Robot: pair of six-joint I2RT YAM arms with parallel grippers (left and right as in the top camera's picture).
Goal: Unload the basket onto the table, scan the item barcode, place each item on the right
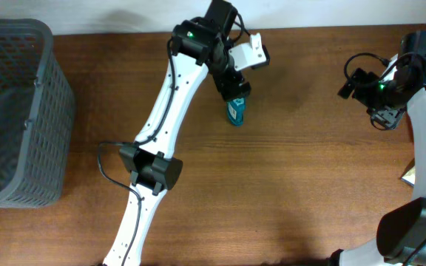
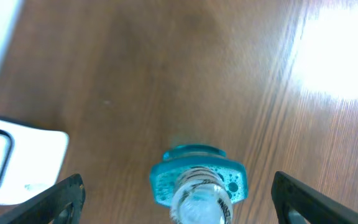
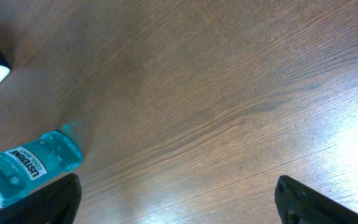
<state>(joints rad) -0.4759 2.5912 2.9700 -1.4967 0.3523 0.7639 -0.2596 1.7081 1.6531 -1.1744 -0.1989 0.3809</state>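
Two arms are over the brown wooden worktop (image 1: pixel 309 185), and I am mostly watching the left one. The left tool (image 2: pixel 176 186) hangs straight above the small teal plastic mouthwash bottle (image 2: pixel 197 180) with its jaws wide apart. In the left wrist view the dark fingers (image 2: pixel 61 199) sit out at the two bottom corners with bare wood between each of them and the bottle, so nothing is clamped.

The bottle stands upright on the worktop toward the far side, about midway across, with its clear cap (image 2: pixel 201 202) pointing up at the left wrist camera. From the right wrist camera I see it side-on at the lower left of the frame, its white label reading LISTERINE turned toward that lens.

The white handheld barcode scanner (image 1: pixel 248 53) lies just beyond the bottle, close against the left arm's wrist. From overhead I cannot tell whether the two touch. In the left wrist view its white body shows at the left edge, near the bottle but apart from it.

The right tool (image 3: pixel 176 186) is over at the right side of the worktop, well apart from the bottle and the scanner. Its jaws are also spread wide, with only wood grain between them.

A grey plastic mesh basket (image 1: pixel 13 111) stands at the far left edge, well away from both arms
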